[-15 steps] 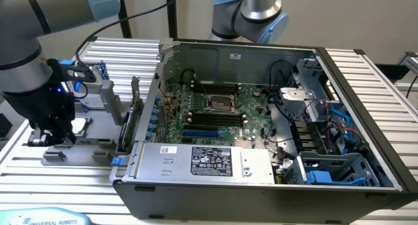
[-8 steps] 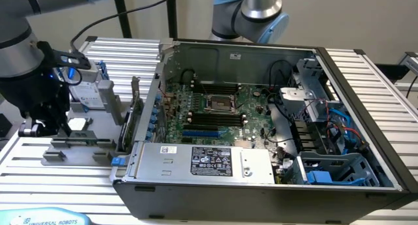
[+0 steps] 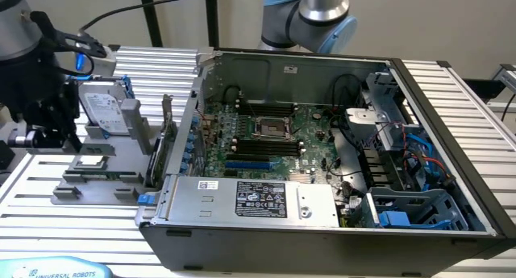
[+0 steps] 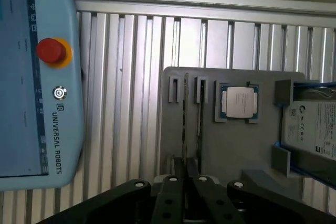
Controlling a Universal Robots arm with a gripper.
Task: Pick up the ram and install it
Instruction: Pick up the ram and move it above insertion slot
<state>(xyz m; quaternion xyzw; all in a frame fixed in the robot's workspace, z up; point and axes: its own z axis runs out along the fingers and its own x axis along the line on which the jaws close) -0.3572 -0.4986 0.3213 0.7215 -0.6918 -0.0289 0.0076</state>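
Observation:
The ram point(image 4: 185, 124) shows edge-on in the wrist view as a thin strip running out from between my fingertips over the grey holder point(image 4: 236, 145). My gripper point(image 4: 186, 174) is shut on it, its black fingers close together. In the exterior view the gripper point(image 3: 66, 146) hangs a little above the holder point(image 3: 96, 190), at the exterior view's left. The open computer case point(image 3: 322, 229) lies to the exterior view's right, with the motherboard's dark memory slots point(image 3: 262, 146) exposed. A second thin strip point(image 4: 199, 124) sits in the neighbouring holder slot.
The holder also carries a square silver processor point(image 4: 239, 102), a hard drive point(image 3: 105, 109) and an upright expansion card point(image 3: 165, 139). A blue teach pendant point(image 4: 37, 77) lies on the slatted table. A robot arm's joint shows behind the case. Cables and a drive cage fill the case's right side.

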